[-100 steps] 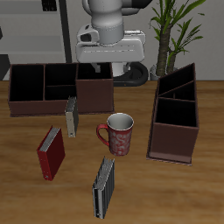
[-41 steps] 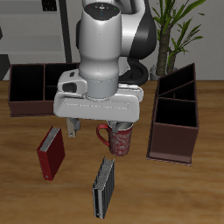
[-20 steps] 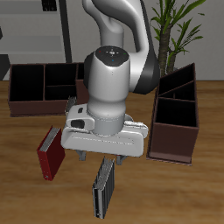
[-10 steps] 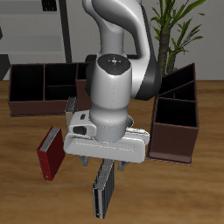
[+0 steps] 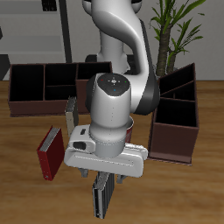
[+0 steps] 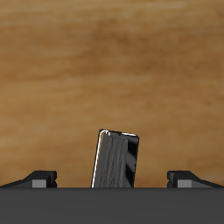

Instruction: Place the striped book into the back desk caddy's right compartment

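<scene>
Book point(image 6: 116, 159): thin, dark, finely striped, standing on woodgrain table point(image 6: 112, 61).
Gripper point(image 6: 112, 178): hanging spread wide, straddling book, touching nothing.

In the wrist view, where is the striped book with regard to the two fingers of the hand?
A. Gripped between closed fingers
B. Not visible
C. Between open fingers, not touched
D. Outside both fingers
C: the striped book stands between the widely spread fingers of the hand, with wood visible on both sides.
</scene>
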